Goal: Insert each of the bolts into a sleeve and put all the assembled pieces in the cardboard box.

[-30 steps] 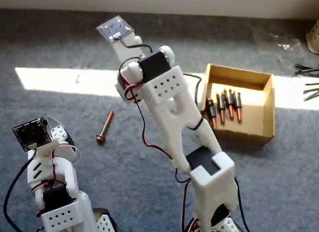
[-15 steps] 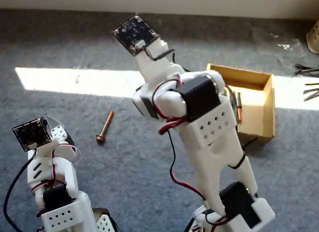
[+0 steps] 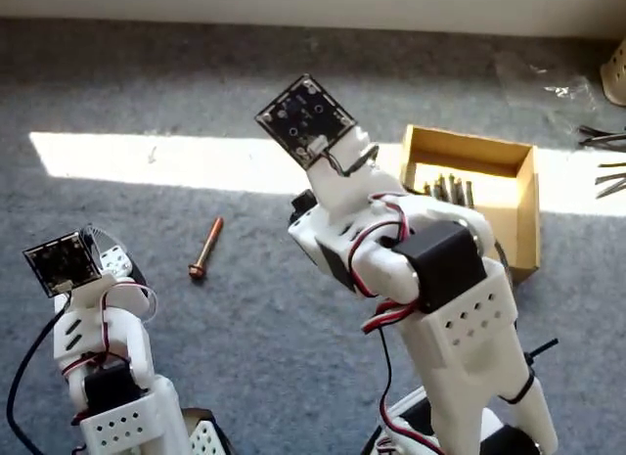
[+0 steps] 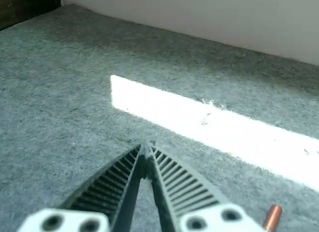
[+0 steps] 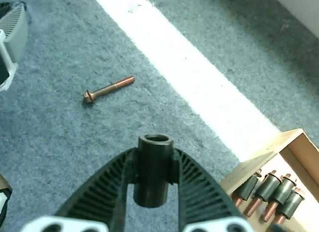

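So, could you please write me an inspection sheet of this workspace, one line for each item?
Surface: grey carpet, with a sunlit strip across it.
Job's things: one bolt lies loose on the carpet; several assembled pieces lie in the cardboard box; one sleeve is held.
Clutter: dark tools on the carpet beyond the box.
Hands: left hand shut and empty, above the carpet; right hand shut on the sleeve, whose open end shows.
Cables: red and black wires run along the arms.
Surroundings: pale wall behind the carpet.
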Robot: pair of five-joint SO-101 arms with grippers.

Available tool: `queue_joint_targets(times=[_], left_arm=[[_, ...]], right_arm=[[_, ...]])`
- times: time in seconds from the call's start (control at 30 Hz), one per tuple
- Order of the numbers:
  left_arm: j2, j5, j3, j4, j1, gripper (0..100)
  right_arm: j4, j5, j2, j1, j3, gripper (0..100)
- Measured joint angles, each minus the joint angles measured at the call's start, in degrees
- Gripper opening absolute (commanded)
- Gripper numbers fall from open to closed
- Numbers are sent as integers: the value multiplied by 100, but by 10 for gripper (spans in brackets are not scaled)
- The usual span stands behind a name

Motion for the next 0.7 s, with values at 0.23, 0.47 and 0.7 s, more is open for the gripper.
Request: queue_joint_targets(times=[0.23,0.47,0.7], left_arm=[[0,0,0,0,273,17],[0,-176,0,0,457,18],[9,-1020,-457,659,1275,18]], right_arm=[[-1732,0,-1178,334,2505,5],[-2470,0,-1714,352,3780,5],[-3332,0,-2198,352,5055,5]])
